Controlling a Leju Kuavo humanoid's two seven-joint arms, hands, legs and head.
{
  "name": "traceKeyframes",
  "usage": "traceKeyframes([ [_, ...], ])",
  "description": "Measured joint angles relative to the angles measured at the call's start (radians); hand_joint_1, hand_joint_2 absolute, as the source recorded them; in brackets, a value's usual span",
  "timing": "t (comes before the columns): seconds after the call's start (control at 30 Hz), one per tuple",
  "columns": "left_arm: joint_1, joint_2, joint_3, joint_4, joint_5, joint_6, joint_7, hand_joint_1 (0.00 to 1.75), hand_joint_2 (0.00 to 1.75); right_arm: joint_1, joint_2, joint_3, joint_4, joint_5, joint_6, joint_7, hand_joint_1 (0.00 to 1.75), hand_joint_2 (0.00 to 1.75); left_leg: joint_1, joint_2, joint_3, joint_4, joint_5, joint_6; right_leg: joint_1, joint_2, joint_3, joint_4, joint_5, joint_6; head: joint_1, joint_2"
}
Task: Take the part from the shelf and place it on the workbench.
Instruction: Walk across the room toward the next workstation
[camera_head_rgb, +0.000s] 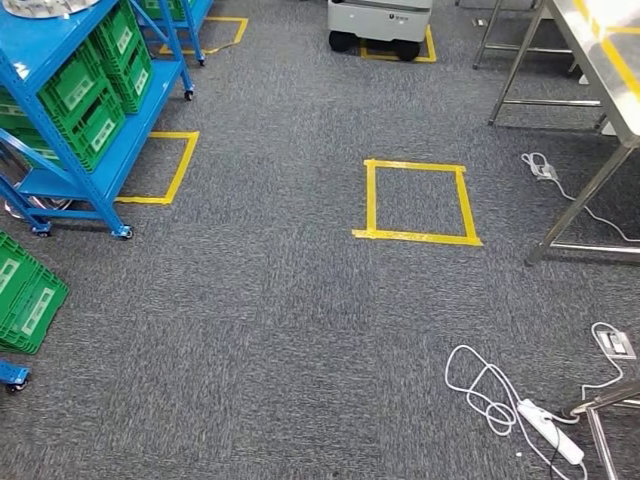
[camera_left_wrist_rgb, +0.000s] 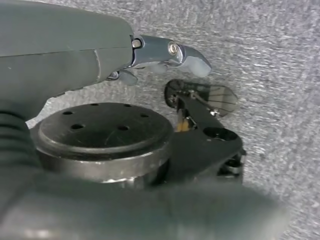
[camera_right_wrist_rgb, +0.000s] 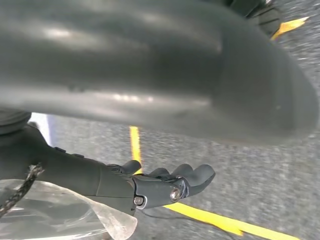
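**Robot on the carpet between shelf and workbench, its left hand empty**

Where the head view looks down, grey carpet (camera_head_rgb: 287, 330) stretches ahead with a yellow tape square (camera_head_rgb: 416, 203) near its middle. A blue shelf (camera_head_rgb: 132, 130) carrying green crates (camera_head_rgb: 94, 105) stands at the left, and a steel workbench (camera_head_rgb: 604, 70) at the right. A white power strip (camera_head_rgb: 549, 430) and its looped cable lie on the floor at the lower right.

In the left wrist view, the left hand (camera_left_wrist_rgb: 113, 55) reaches over a dark round metal part (camera_left_wrist_rgb: 103, 135) of the robot's own body with small holes in its top; the hand is open and holds nothing, above the carpet.

In the right wrist view, the right hand (camera_right_wrist_rgb: 151, 185) hangs over the carpet and a yellow tape line (camera_right_wrist_rgb: 211, 217), fingers (camera_right_wrist_rgb: 192, 175) stretched, slightly curled and close together, holding nothing.
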Motion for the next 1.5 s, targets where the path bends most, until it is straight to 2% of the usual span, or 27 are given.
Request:
traceKeyframes([
  [0.03,0.000,0.000,0.000,0.000,-0.002,0.000,0.004,0.00,1.75,0.000,0.000,0.000,0.000,0.000,0.001,0.010,0.00,0.00,-0.001,0.000,-0.001,0.000,0.001,0.000,0.000,0.000,0.007,-0.007,0.014,0.000,0.000,0.000],
  [0.07,0.000,0.000,0.001,0.000,-0.004,-0.001,0.007,0.00,1.75,0.000,0.000,0.000,0.000,0.000,0.002,0.018,0.00,0.00,-0.001,0.000,-0.002,0.000,0.003,-0.001,0.000,0.000,0.035,-0.055,0.044,-0.001,0.000,0.000],
  [0.13,-0.001,0.000,0.002,0.000,-0.009,-0.001,0.011,0.00,1.75,-0.003,0.000,0.000,0.000,0.001,0.003,0.026,0.00,0.00,-0.004,-0.001,-0.003,0.003,0.006,-0.006,0.000,0.000,0.109,-0.193,0.102,-0.004,0.001,0.000],
  [0.2,-0.002,0.000,0.003,0.000,-0.014,0.000,0.012,0.00,1.75,-0.006,0.000,0.000,0.000,0.001,0.003,0.030,0.00,0.00,-0.008,-0.001,-0.008,0.007,0.011,-0.016,0.002,0.001,0.149,-0.268,0.123,-0.011,0.001,0.000],
  [0.27,-0.003,0.000,0.003,0.000,-0.018,0.003,0.013,0.00,0.87,-0.006,0.000,0.000,0.000,0.001,0.003,0.032,0.00,0.00,-0.008,-0.001,-0.012,0.008,0.020,-0.027,0.004,0.002,0.149,-0.275,0.130,-0.023,0.000,0.000],
  [0.33,-0.003,0.001,0.004,0.000,-0.021,0.006,0.013,0.00,0.00,-0.005,0.000,0.000,0.000,0.002,0.003,0.035,0.00,0.00,-0.005,-0.004,-0.021,0.023,0.003,-0.037,0.003,-0.001,0.140,-0.279,0.142,-0.037,-0.001,0.000],
  [0.4,-0.003,0.001,0.004,0.000,-0.024,0.008,0.013,0.00,0.00,-0.007,0.000,0.000,0.000,0.004,0.003,0.035,0.00,0.00,-0.002,-0.006,-0.052,0.101,-0.063,-0.047,0.001,-0.003,0.127,-0.283,0.153,-0.049,-0.004,0.000],
  [0.47,-0.003,0.001,0.004,0.000,-0.026,0.010,0.014,0.00,0.00,-0.007,0.000,0.000,0.000,0.004,0.003,0.036,0.00,0.00,0.000,-0.005,-0.091,0.224,-0.134,-0.053,0.004,-0.005,0.112,-0.283,0.164,-0.055,-0.006,0.000],
  [0.5,-0.003,0.001,0.004,0.000,-0.026,0.010,0.014,0.00,0.00,-0.006,0.000,0.000,0.000,0.004,0.003,0.036,0.00,0.00,0.000,-0.005,-0.097,0.261,-0.149,-0.054,0.006,-0.006,0.104,-0.282,0.169,-0.056,-0.006,0.000],
  [0.53,-0.003,0.001,0.004,0.000,-0.027,0.011,0.014,0.00,0.00,-0.005,0.000,0.000,0.000,0.002,0.003,0.037,0.00,0.00,0.000,-0.005,-0.086,0.265,-0.145,-0.052,0.007,-0.007,0.097,-0.282,0.175,-0.056,-0.006,0.000],
  [0.57,-0.003,0.001,0.004,0.000,-0.027,0.011,0.014,0.00,0.00,-0.005,0.000,0.000,0.000,0.001,0.003,0.037,0.00,0.00,-0.001,-0.005,-0.057,0.227,-0.125,-0.048,0.009,-0.007,0.092,-0.282,0.180,-0.055,-0.006,0.000],
  [0.63,-0.004,0.002,0.004,0.000,-0.028,0.012,0.014,0.00,0.00,-0.006,0.000,0.000,0.000,-0.004,0.002,0.039,0.00,0.00,-0.006,-0.005,0.033,0.084,-0.072,-0.035,0.011,-0.006,0.085,-0.281,0.189,-0.053,-0.006,0.000],
  [0.7,-0.006,0.002,0.004,0.000,-0.031,0.014,0.014,0.00,0.00,-0.006,0.000,-0.001,0.000,-0.005,0.001,0.040,0.00,0.00,-0.012,-0.005,0.088,-0.019,-0.052,-0.024,0.013,-0.007,0.080,-0.280,0.196,-0.046,-0.005,0.000],
  [0.8,-0.005,0.001,0.004,0.000,-0.036,0.015,0.006,0.00,0.00,-0.006,0.000,-0.001,0.000,-0.009,-0.004,0.039,0.00,0.00,-0.015,-0.004,0.091,-0.044,-0.044,-0.011,0.010,-0.009,0.074,-0.279,0.204,-0.029,-0.005,0.000],
  [0.83,-0.004,0.001,0.004,0.000,-0.038,0.015,0.002,0.00,0.00,-0.006,0.000,-0.001,0.000,-0.011,-0.006,0.038,0.00,0.00,-0.013,-0.003,0.091,-0.050,-0.036,-0.006,0.009,-0.007,0.068,-0.271,0.197,-0.024,-0.005,0.000],
  [0.9,-0.004,0.000,0.004,0.000,-0.042,0.015,-0.002,0.00,0.00,-0.006,0.000,-0.002,0.000,-0.012,-0.010,0.036,0.00,0.00,-0.009,0.000,0.086,-0.059,-0.021,0.003,0.008,-0.004,0.035,-0.202,0.146,-0.016,-0.001,0.000],
  [0.97,-0.004,0.000,0.004,0.000,-0.044,0.016,-0.004,0.00,0.00,-0.005,0.000,-0.002,0.000,-0.010,-0.012,0.032,0.00,0.00,-0.010,0.002,0.076,-0.058,-0.015,0.006,0.007,-0.002,-0.018,-0.069,0.074,-0.008,0.002,0.000],
  [1.0,-0.003,0.000,0.004,0.000,-0.045,0.016,-0.004,0.00,0.00,-0.005,0.000,-0.002,0.000,-0.008,-0.013,0.030,0.00,0.00,-0.010,0.002,0.073,-0.058,-0.013,0.005,0.005,-0.002,-0.035,-0.020,0.055,-0.004,0.002,0.000],
  [1.03,-0.002,0.000,0.004,0.000,-0.045,0.017,-0.004,0.00,0.00,-0.004,0.000,-0.002,0.000,-0.006,-0.013,0.029,0.00,0.00,-0.010,0.003,0.071,-0.057,-0.011,0.004,0.004,-0.002,-0.036,-0.004,0.055,-0.001,0.002,0.000],
  [1.07,-0.001,0.000,0.004,0.000,-0.045,0.017,-0.004,0.00,0.00,-0.003,0.000,-0.002,0.000,-0.004,-0.014,0.028,0.00,0.00,-0.009,0.003,0.070,-0.056,-0.011,0.003,0.001,-0.002,-0.014,-0.032,0.075,0.001,0.002,0.000],
  [1.13,-0.001,0.000,0.004,0.000,-0.045,0.017,-0.004,0.00,0.00,-0.004,0.000,-0.002,0.000,-0.003,-0.014,0.026,0.00,0.00,-0.007,0.002,0.070,-0.050,-0.013,-0.004,-0.004,-0.003,0.066,-0.168,0.131,0.006,0.002,0.000],
  [1.2,-0.003,0.000,0.004,0.000,-0.045,0.017,-0.004,0.00,0.00,-0.005,0.000,-0.002,0.000,-0.002,-0.014,0.022,0.00,0.00,-0.009,0.001,0.064,-0.036,-0.019,-0.015,-0.006,0.000,0.124,-0.269,0.154,0.001,0.003,0.000],
  [1.3,-0.003,0.001,0.004,0.000,-0.045,0.018,-0.006,0.00,0.00,-0.004,0.001,-0.002,0.000,0.001,-0.012,-0.003,0.00,0.00,-0.010,0.000,0.057,-0.027,-0.022,-0.027,-0.003,0.001,0.131,-0.283,0.153,-0.017,0.000,0.000],
  [1.37,-0.003,0.001,0.005,0.000,-0.045,0.018,-0.008,0.00,0.00,-0.003,0.001,-0.003,0.000,-0.009,-0.001,-0.034,0.00,0.00,-0.007,-0.001,0.044,0.004,-0.048,-0.036,-0.003,0.000,0.130,-0.284,0.156,-0.028,-0.002,0.000],
  [1.4,-0.003,0.001,0.006,0.000,-0.046,0.019,-0.008,0.00,0.00,-0.003,0.000,-0.005,0.000,-0.021,0.010,-0.054,0.00,0.00,-0.005,-0.001,0.025,0.048,-0.077,-0.041,-0.004,-0.001,0.129,-0.285,0.157,-0.032,-0.003,0.000],
  [1.47,-0.003,0.001,0.007,0.000,-0.046,0.020,-0.009,0.00,0.00,-0.004,0.000,-0.012,0.000,-0.049,0.031,-0.095,0.00,0.00,-0.003,-0.001,-0.034,0.181,-0.144,-0.047,-0.001,-0.002,0.126,-0.285,0.157,-0.038,-0.005,0.000],
  [1.5,-0.002,0.001,0.007,0.000,-0.047,0.024,-0.006,0.00,0.00,-0.004,0.000,-0.015,0.000,-0.057,0.035,-0.111,0.00,0.00,-0.003,-0.001,-0.060,0.237,-0.162,-0.047,0.000,-0.003,0.125,-0.285,0.158,-0.039,-0.005,0.000],
])
